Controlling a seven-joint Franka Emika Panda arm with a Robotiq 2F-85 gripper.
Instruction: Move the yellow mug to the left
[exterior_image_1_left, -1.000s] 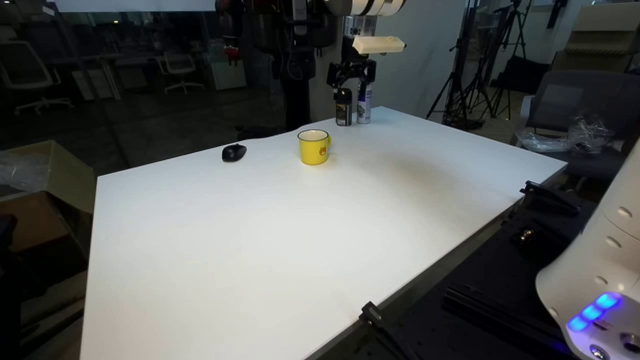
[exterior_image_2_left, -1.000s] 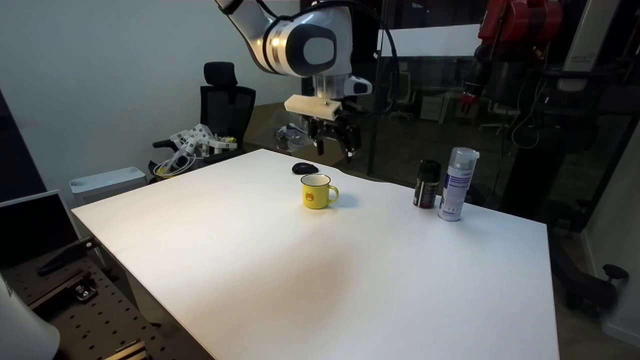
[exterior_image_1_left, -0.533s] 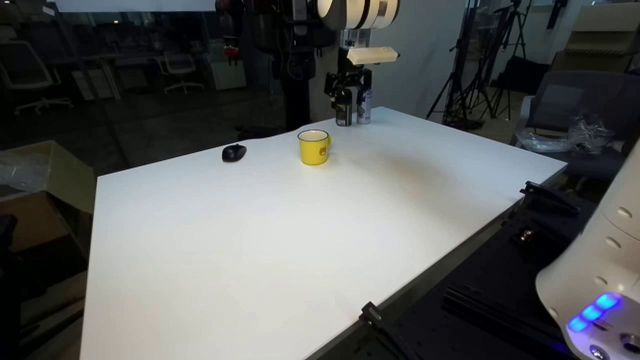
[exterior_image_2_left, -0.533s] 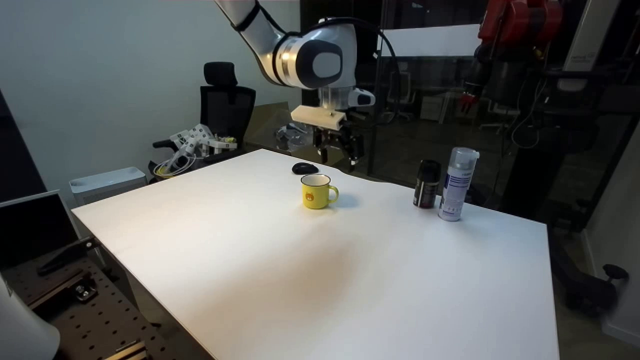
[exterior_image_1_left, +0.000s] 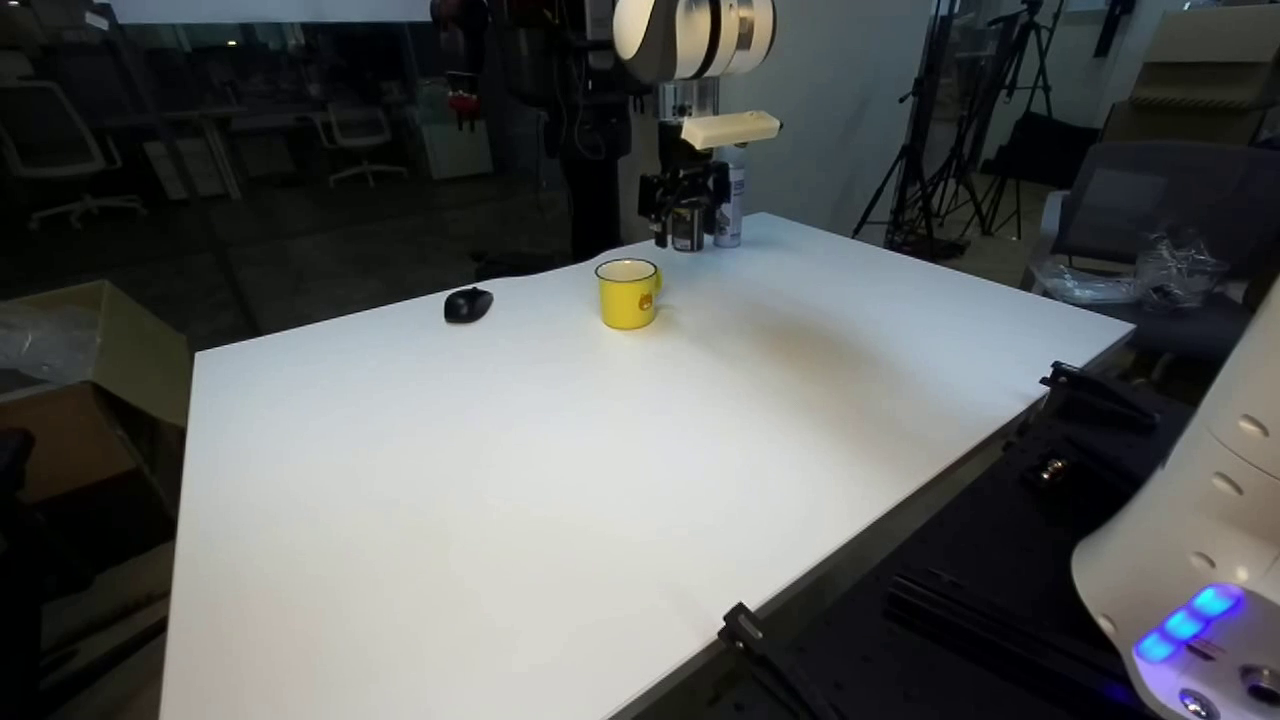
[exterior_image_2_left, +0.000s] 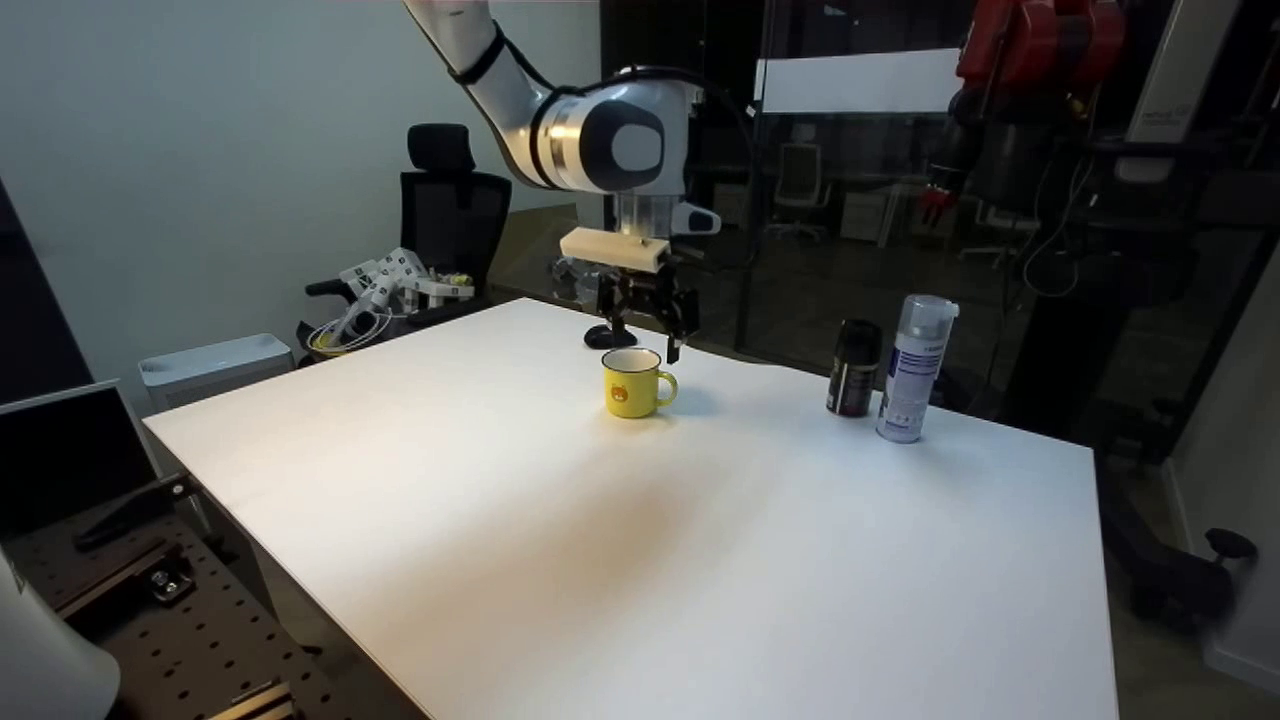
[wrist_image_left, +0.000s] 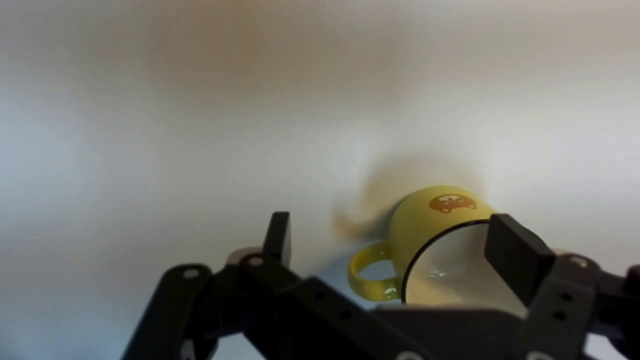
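Observation:
The yellow mug (exterior_image_1_left: 627, 303) stands upright on the white table, with a dark rim, a pale inside and a bear print; it also shows in an exterior view (exterior_image_2_left: 628, 392). My gripper (exterior_image_1_left: 689, 238) is open and empty, above table height and close to the mug; it also shows in an exterior view (exterior_image_2_left: 645, 345). In the wrist view my open gripper (wrist_image_left: 390, 222) has the mug (wrist_image_left: 417, 225) below it. The right finger overlaps the mug's rim and opening there, and the handle points to the left finger. Part of the mug is hidden by the gripper.
A black mouse (exterior_image_1_left: 467, 305) lies near the table's far edge; it also shows in an exterior view (exterior_image_2_left: 600, 338). A dark can (exterior_image_2_left: 853, 370) and a white spray can (exterior_image_2_left: 912, 372) stand near the edge of the white table (exterior_image_2_left: 800, 560).
My gripper has come down toward the table and shifted left in an exterior view, nearer to the mug. It stays open. The mug has not moved.

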